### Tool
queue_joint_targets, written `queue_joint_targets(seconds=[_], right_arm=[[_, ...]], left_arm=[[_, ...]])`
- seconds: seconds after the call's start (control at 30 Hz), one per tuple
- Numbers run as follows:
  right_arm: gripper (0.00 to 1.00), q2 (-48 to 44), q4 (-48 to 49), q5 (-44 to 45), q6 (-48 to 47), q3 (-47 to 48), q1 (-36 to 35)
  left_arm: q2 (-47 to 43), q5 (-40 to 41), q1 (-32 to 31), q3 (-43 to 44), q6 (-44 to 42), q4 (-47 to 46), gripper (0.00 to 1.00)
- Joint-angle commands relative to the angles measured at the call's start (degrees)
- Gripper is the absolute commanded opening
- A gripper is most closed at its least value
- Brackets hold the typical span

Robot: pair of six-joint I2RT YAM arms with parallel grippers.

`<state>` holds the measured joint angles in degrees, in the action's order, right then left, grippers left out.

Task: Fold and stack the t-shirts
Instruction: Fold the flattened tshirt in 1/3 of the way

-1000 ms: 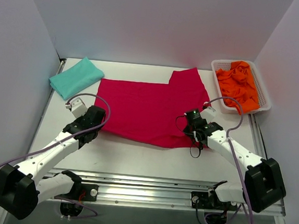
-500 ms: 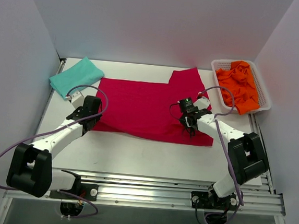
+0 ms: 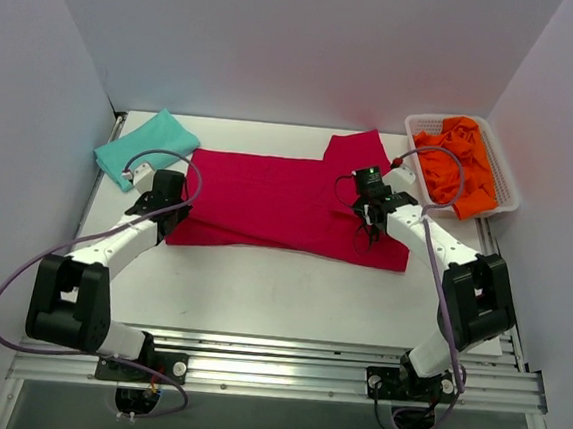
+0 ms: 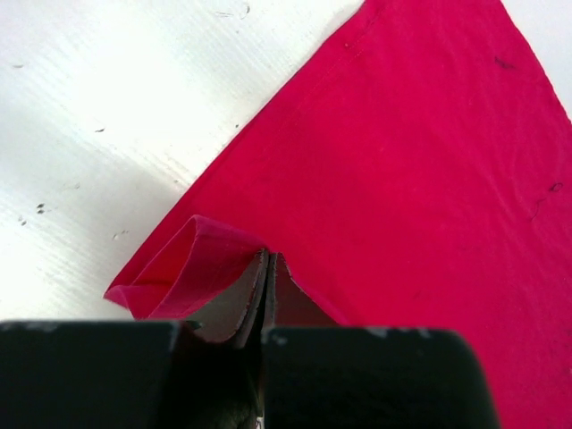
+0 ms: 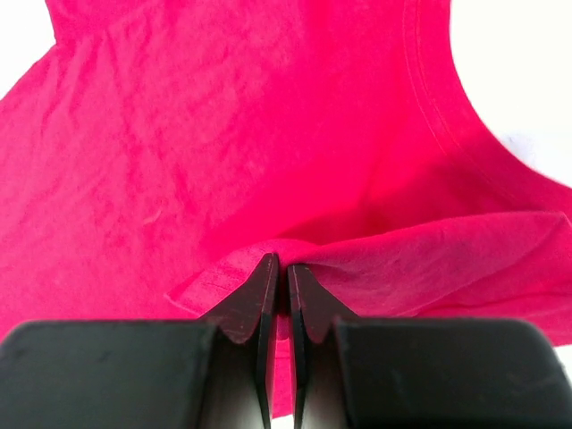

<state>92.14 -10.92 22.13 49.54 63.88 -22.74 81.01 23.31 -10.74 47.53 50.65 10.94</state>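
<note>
Top external: our left hand [image 3: 169, 212] pinches the near-left corner of the crimson t-shirt [image 3: 268, 198], right hand [image 3: 370, 228] clamps a fold in its right half; it lies long left-to-right on the desk [image 3: 260, 283], far edge straight ahead.

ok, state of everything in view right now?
red t-shirt: spread on the table, near-left corner and a fold in the right half pinched up
teal t-shirt: folded, far left corner
orange t-shirts: crumpled, unfolded, in the basket
basket: upright, far right, holding cloth
left pincer: shut on the red t-shirt's edge
right pincer: shut on a fold of the red t-shirt
</note>
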Motion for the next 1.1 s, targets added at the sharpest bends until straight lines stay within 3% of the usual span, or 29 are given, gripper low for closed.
queue_joint_targets(seconds=[0.0,0.33,0.8,1.07], right_arm=[[0.0,2.34,-0.34,1.95,-0.06,2.39,1.03],[0.0,10.6,0.55,0.9,0.21,9.33,2.7],[0.0,14.03,0.19,-2.79,-3.66,18.21,4.46],[0.0,21.76,1.95,-5.25,-3.92,20.93,5.08]], left_arm=[[3.0,-2.65,1.07,3.88,-2.14,-4.78,0.02],[14.16,-11.18,2.74,11.09,-8.29,-6.72,0.02],[14.79,-13.03,3.45,12.15,-10.93,-7.86,0.02],[18.39,-13.38,3.71,15.13,-11.8,-6.72,0.02]])
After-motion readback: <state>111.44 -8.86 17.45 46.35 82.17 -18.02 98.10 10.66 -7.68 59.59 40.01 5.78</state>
